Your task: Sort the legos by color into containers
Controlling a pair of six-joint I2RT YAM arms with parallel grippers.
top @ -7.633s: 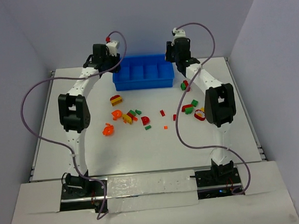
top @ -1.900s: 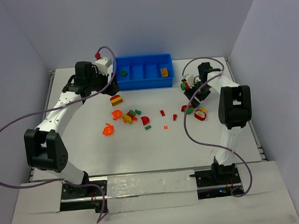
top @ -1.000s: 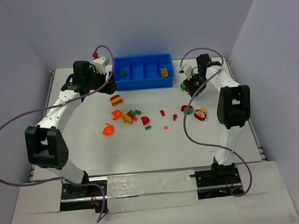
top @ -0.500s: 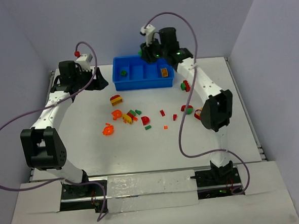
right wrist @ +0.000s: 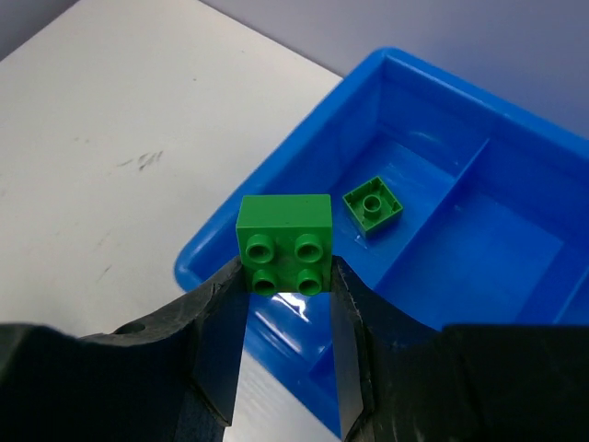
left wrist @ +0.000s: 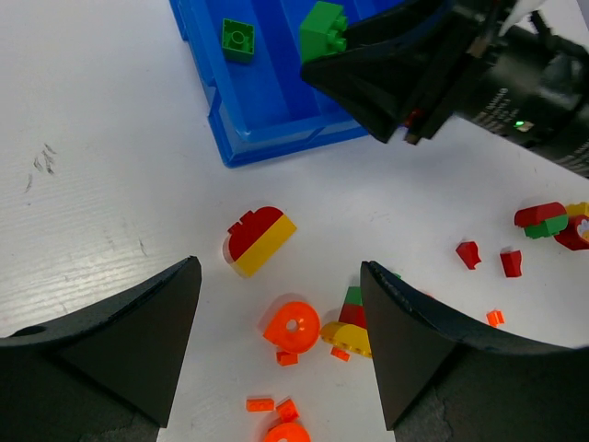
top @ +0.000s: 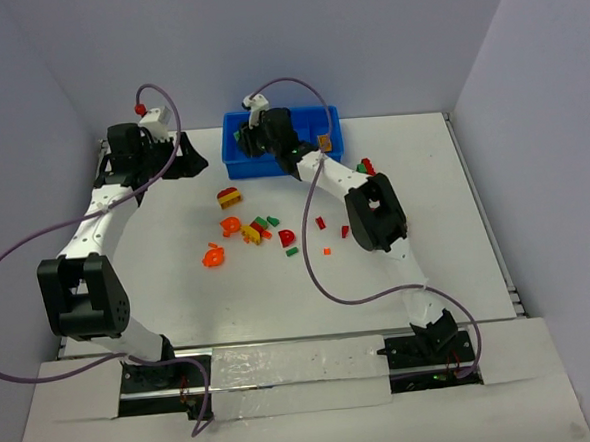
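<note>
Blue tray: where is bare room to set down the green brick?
Around the small green piece in the end compartment, and the next compartment past the divider looks bare. Crowded: loose legos on the table before the tray.

There is one bright blue plastic tray (left wrist: 276, 143), two small green square plastic bricks (right wrist: 284, 243) (the second (right wrist: 372, 204) lies inside), one red-and-yellow half-round plastic piece (left wrist: 260, 239), two white robot arms (top: 104, 208).

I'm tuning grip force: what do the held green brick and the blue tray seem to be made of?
The green brick looks like hard moulded plastic, smooth and faintly glossy, with crisp studs and edges. The blue tray is probably rigid plastic too: light glints on its floor.
</note>
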